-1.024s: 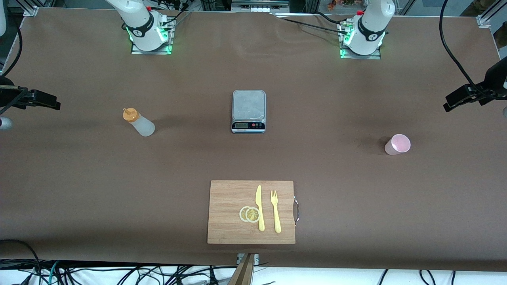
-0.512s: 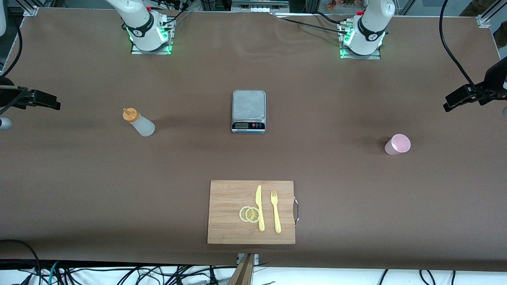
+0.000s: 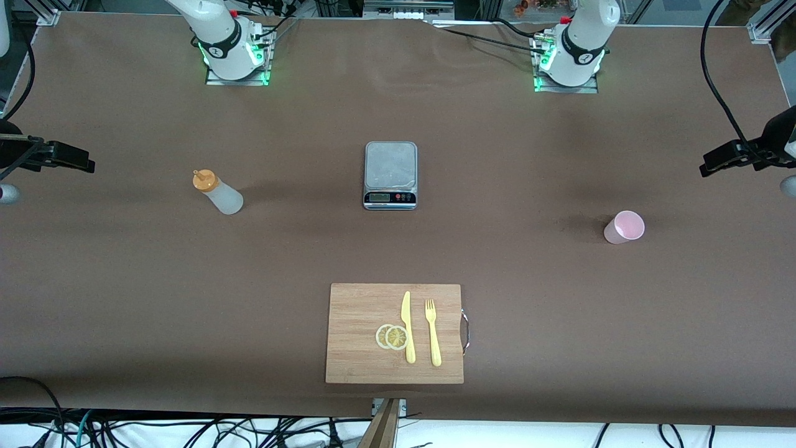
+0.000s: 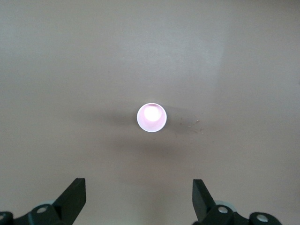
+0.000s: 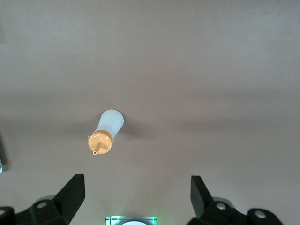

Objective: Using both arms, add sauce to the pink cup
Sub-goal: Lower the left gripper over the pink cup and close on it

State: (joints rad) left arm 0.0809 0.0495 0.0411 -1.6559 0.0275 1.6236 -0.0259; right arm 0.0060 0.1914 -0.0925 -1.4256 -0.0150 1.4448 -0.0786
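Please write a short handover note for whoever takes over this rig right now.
Left end effector: open, empty, high above the pink cup.
Right end effector: open, empty, high above the sauce bottle.
The cup stands upright toward the left arm's end of the table; the bottle stands capped toward the right arm's end.
Done: nothing grasped or poured.
Left: grasp both, bring them together, squeeze sauce into the cup.

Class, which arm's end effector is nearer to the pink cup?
The left. The left end effector hangs open high above the pink cup; the right end effector hangs open above the sauce, at the right arm's end of the table.
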